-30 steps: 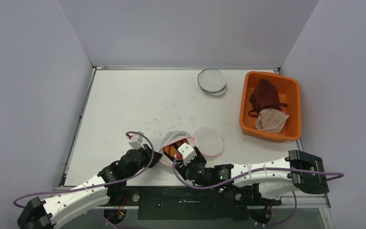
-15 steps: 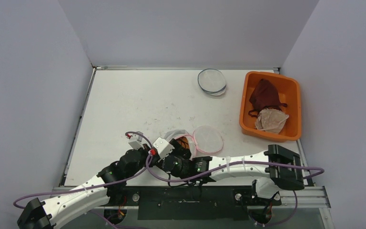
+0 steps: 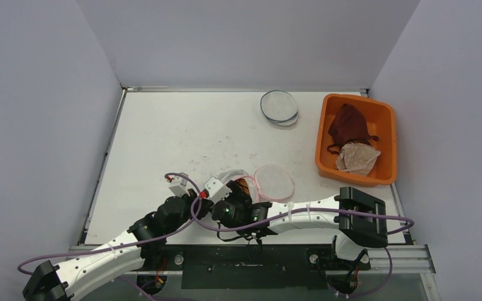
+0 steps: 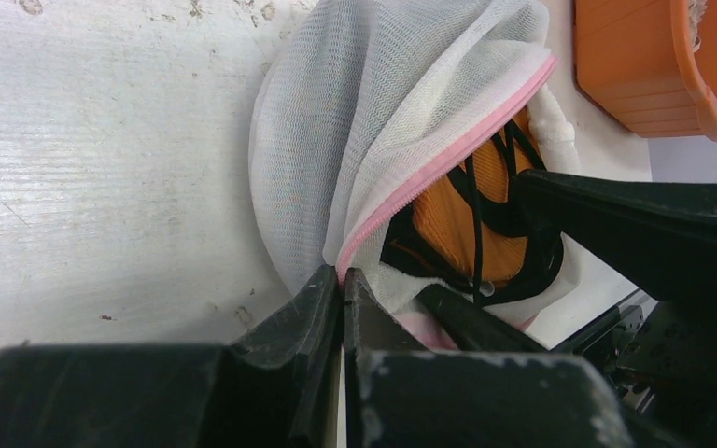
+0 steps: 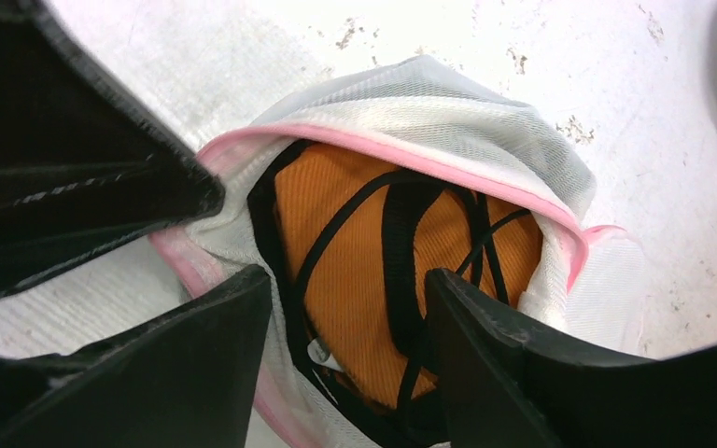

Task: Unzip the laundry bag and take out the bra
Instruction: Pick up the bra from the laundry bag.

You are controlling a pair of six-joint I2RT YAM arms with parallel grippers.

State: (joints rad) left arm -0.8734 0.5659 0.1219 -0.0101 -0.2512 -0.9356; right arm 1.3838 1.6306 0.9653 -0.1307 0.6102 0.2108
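The laundry bag is white mesh with a pink zipper edge and lies unzipped near the table's front middle. Its mouth gapes, showing the bra, orange with black straps, inside. My left gripper is shut on the bag's pink edge at the low end of the opening. My right gripper is open and pushed into the mouth, one finger on each side of the bra's lower part; the bra lies between them, not pinched. In the top view both wrists crowd over the bag.
A flat round pink-rimmed mesh disc lies just right of the bag. Another round mesh bag sits at the back. An orange bin at the right holds a maroon garment and a pale one.
My right arm has swung left, bringing its open gripper from the bag's right side into the bag's mouth. The left gripper has kept its hold on the pink edge.
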